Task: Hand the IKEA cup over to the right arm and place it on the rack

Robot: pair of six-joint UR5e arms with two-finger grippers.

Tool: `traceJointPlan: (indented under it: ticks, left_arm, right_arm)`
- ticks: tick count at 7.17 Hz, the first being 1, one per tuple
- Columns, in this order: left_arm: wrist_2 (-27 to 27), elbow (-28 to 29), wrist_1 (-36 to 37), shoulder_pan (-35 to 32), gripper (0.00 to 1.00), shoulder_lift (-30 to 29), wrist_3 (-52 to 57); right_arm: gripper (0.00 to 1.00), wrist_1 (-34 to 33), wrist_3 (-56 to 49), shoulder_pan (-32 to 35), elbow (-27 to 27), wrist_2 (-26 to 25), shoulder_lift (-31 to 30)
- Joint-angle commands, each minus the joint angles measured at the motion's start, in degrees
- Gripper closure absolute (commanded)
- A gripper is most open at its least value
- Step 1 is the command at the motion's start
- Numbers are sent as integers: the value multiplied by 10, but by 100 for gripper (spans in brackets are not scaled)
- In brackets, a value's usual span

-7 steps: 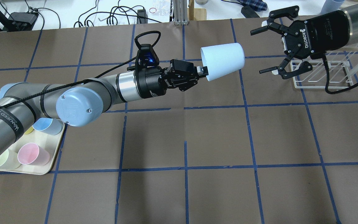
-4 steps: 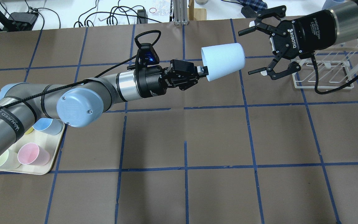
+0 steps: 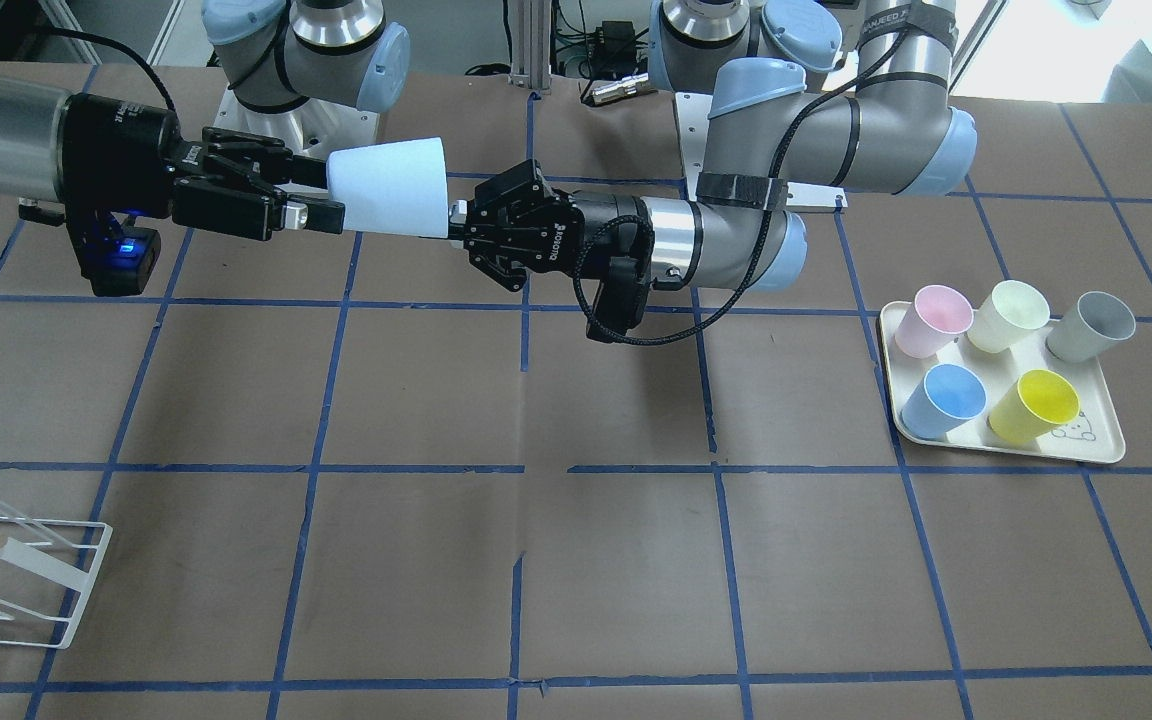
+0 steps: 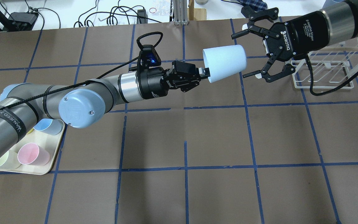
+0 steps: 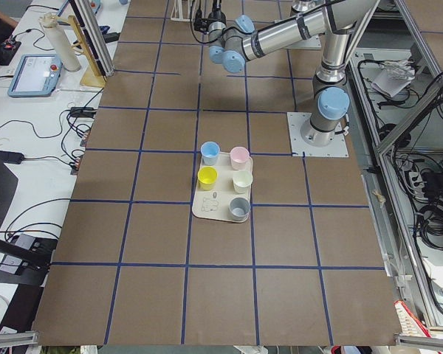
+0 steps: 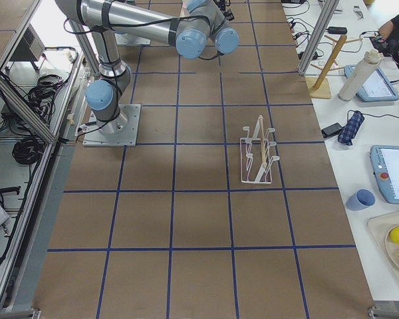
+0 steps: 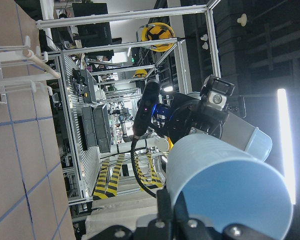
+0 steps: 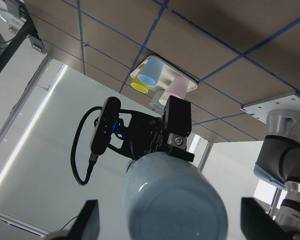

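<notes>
The pale grey-blue IKEA cup [image 4: 225, 62] lies on its side in the air, also seen in the front view [image 3: 386, 187]. My left gripper [image 4: 204, 72] is shut on its rim. My right gripper [image 4: 239, 56] is open, its fingers [image 3: 321, 215] on either side of the cup's closed base without touching it. In the right wrist view the cup's base [image 8: 175, 200] fills the space between the spread fingers [image 8: 87, 220]. The white wire rack [image 4: 322, 74] with its wooden dowel stands on the table behind the right gripper.
A cream tray [image 3: 1101, 455] under the left arm holds several cups: pink [image 3: 936, 318], pale yellow, grey [image 3: 1091, 325], deeper blue [image 3: 946, 398] and yellow. Cables and stands line the far table edge [image 4: 113, 14].
My right gripper has moved left, away from the rack and toward the cup's base, staying open. My left gripper has held the cup nearly still.
</notes>
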Motion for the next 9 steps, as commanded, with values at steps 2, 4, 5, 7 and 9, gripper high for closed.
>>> traceJointPlan:
  ticks: [2,4,5,7,9]
  left_arm:
    - [-2,-1,-2,-2,100,-1,0]
    - [-2,-1,-2,-2,100,-1,0]
    - [-1,-1,-1,-3,48,-3,-2]
    - [-2,0,-2,-3,8,-2,-13]
    - [4,8,5,8,0,15,-88]
  right_arm:
    - [22,-1,-1,2,-1,-3,3]
    - [42,-1,-1,2,-2,-6,3]
    - [50,0,0,2,-2,-7,3]
    - [52,0,1,0,-3,-8,3]
    - [52,-9,2,-6,-5,-14,3]
